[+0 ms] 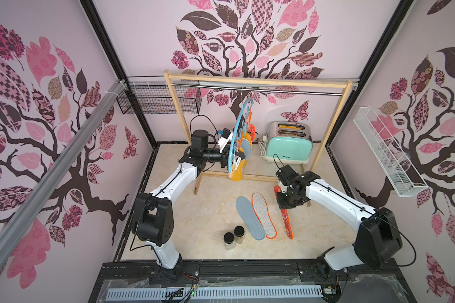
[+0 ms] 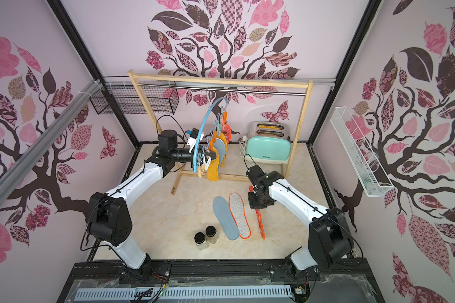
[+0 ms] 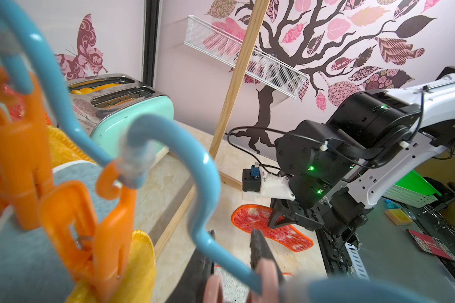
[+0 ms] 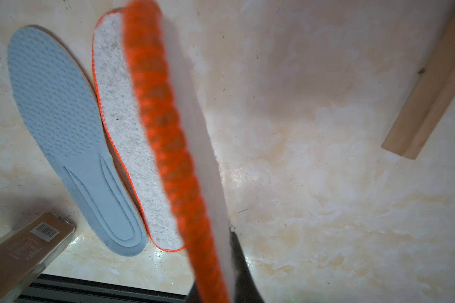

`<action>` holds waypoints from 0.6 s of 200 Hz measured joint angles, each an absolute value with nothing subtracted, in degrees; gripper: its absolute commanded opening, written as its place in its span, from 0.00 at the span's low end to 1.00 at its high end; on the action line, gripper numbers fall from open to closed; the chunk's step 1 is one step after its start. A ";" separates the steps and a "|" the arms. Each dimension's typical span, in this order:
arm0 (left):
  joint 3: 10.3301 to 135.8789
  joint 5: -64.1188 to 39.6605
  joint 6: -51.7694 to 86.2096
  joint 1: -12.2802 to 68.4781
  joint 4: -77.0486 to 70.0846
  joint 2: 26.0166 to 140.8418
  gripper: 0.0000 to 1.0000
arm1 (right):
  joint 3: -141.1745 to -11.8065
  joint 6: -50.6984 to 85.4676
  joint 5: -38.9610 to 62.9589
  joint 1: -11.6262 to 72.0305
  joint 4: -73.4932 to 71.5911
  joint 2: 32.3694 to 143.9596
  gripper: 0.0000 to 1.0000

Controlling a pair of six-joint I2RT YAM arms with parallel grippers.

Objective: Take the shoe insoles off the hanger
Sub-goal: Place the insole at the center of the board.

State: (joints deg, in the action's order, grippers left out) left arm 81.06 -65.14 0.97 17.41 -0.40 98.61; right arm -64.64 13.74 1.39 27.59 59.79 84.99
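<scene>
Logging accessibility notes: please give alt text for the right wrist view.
An orange-edged insole, held edge-on in the right gripper, crosses the frame close to the camera. Beyond it a grey-blue insole and a speckled felt insole lie side by side on the marbled table.

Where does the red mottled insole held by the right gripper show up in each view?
Both top views: the red mottled insole is just right of the felt insole.
Left wrist: the insole sits in the right gripper, beyond the hanger.
Right wrist: the insole is edge-on, close up, crossing the felt insole.
Shared landmark: the wooden frame, base bar.
</scene>
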 measured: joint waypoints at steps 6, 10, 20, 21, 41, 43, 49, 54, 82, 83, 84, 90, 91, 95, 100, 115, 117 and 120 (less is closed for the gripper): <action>81.03 -65.12 0.97 17.41 -0.40 98.61 0.12 | -64.51 13.74 2.26 26.96 59.44 85.36 0.08; 81.01 -65.12 0.97 17.41 -0.40 98.61 0.12 | -64.38 13.72 2.87 26.41 59.05 85.65 0.08; 80.99 -65.12 0.97 17.41 -0.40 98.61 0.12 | -64.01 13.72 4.62 25.08 58.02 86.39 0.08; 80.99 -65.12 0.97 17.41 -0.40 98.61 0.12 | -63.96 13.69 4.71 24.97 57.91 86.43 0.08; 80.99 -65.08 0.97 17.41 -0.40 98.61 0.12 | -63.26 13.58 7.90 23.11 55.90 88.90 0.08; 80.99 -65.08 0.97 17.41 -0.40 98.61 0.12 | -63.22 13.52 8.08 23.05 55.75 89.23 0.08; 80.99 -65.08 0.99 17.41 -0.40 98.61 0.12 | -63.18 13.43 8.78 22.90 55.33 90.30 0.08; 80.99 -65.06 0.97 17.41 -0.40 98.61 0.12 | -63.16 13.26 9.21 22.83 55.00 91.13 0.08; 80.99 -64.97 0.97 17.41 -0.38 98.61 0.12 | -62.19 12.69 11.40 21.98 53.01 94.67 0.11; 80.99 -64.97 0.99 17.41 -0.40 98.61 0.12 | -62.15 12.69 11.42 21.91 52.95 94.72 0.11; 80.99 -64.97 0.97 17.41 -0.40 98.61 0.12 | -62.11 12.73 11.46 21.87 52.90 94.74 0.11; 80.99 -64.97 0.97 17.41 -0.38 98.61 0.12 | -61.82 12.64 11.86 21.50 52.62 94.96 0.11; 80.99 -64.97 0.99 17.41 -0.40 98.61 0.12 | -61.80 12.62 11.92 21.43 52.60 94.98 0.11; 80.99 -64.97 0.97 17.41 -0.38 98.61 0.12 | -61.71 12.60 12.05 21.21 52.49 95.07 0.11; 80.99 -64.97 0.97 17.41 -0.38 98.61 0.12 | -61.71 12.62 12.21 20.95 52.40 95.22 0.12; 80.93 -64.97 0.97 17.41 -0.38 98.52 0.12 | -61.82 12.45 12.19 20.36 51.96 95.70 0.18; 80.90 -64.97 0.97 17.41 -0.38 98.50 0.12 | -61.82 12.49 12.19 20.36 51.94 95.77 0.19; 80.88 -64.97 0.97 17.41 -0.40 98.48 0.12 | -61.87 12.38 12.16 20.34 51.90 95.92 0.20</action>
State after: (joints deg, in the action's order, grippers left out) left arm 80.88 -64.97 0.97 17.41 -0.40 98.48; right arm -61.87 12.38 12.16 20.34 51.90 95.92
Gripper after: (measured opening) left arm 0.251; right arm 0.158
